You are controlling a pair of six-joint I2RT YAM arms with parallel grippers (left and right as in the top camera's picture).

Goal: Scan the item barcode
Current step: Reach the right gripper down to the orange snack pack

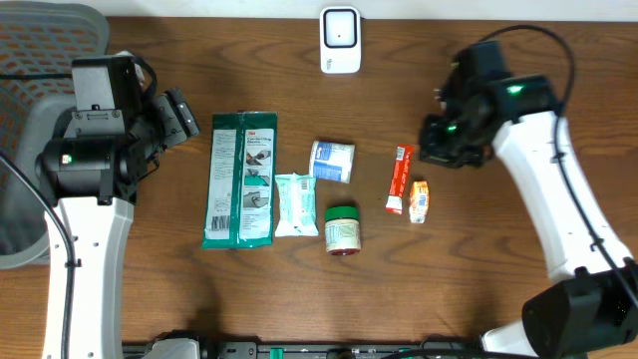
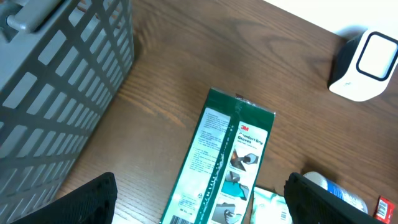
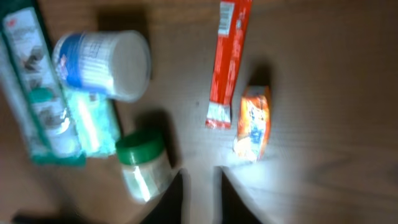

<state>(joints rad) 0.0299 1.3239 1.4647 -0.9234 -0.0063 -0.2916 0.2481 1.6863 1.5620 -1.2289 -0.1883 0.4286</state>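
**Overhead.** The white scanner (image 1: pixel 340 40) stands at the middle of the far edge of the table (image 1: pixel 449 299). Six goods lie in a loose row across the table's middle, well apart from the scanner: glove pack (image 1: pixel 239 179), wipes packet (image 1: pixel 295 204), canister (image 1: pixel 332 161), green-lidded jar (image 1: pixel 342 230), red stick pack (image 1: pixel 400 179) and orange packet (image 1: pixel 420 200). The left gripper (image 1: pixel 184 120) hangs towards the left edge. The right gripper (image 1: pixel 439 140) hangs just right of the red stick pack.

**Left wrist.** The left gripper (image 2: pixel 200 182) shows its fingers (image 2: pixel 93 199) wide apart and empty above the glove pack (image 2: pixel 224 162). A grey basket (image 2: pixel 56 93) is at the left and the scanner (image 2: pixel 364 65) at the upper right.

**Right wrist (blurred).** The right gripper (image 3: pixel 200 193) has its fingers (image 3: pixel 171 199) narrowly apart, clamped on nothing. The red stick pack (image 3: pixel 227 62) and orange packet (image 3: pixel 254 124) lie just ahead and are the likeliest picks.

**Progress.** Nothing is lifted, so the grasp, the carry and the presenting of a barcode to the scanner all appear to remain.
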